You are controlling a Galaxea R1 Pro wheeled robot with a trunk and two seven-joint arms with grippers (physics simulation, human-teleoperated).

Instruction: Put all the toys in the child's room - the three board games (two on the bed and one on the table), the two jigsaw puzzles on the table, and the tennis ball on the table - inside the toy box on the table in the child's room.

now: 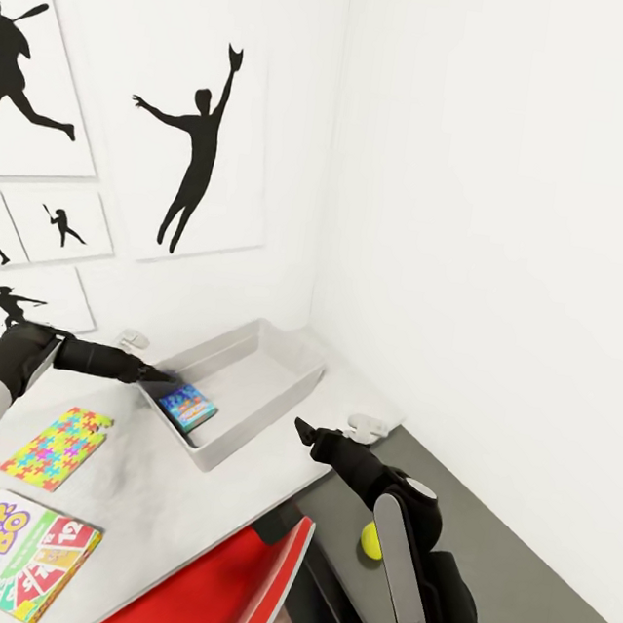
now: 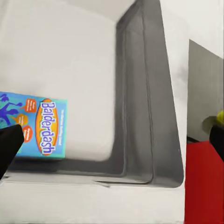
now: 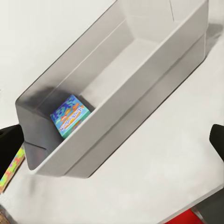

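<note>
Where the light grey desk point(image 1: 180, 491) meets the white wall corner, the toy box point(image 1: 270, 400) stands as a pale grey bin with outward-sloping sides. Inside it, at the end nearest the left tool point(image 1: 158, 373), the blue cartoon board game point(image 1: 186, 406) lies flat on the bottom. The left tool hangs at the bin's rim just beside the game; whether its fingers are apart or together cannot be told. The right tool point(image 1: 303, 433) hovers at the bin's near side, its dark fingers spread apart and empty.

On the desk lie one jigsaw puzzle point(image 1: 58, 445) and the Skip-Bo box point(image 1: 9, 552), well apart from the bin. A red chair point(image 1: 226, 586) stands against the desk edge. The tennis ball point(image 1: 372, 540) rests on the dark lower section, partly behind the right arm.

The left wrist view reads the game's title, "Balderdash" point(image 2: 46, 128).
</note>
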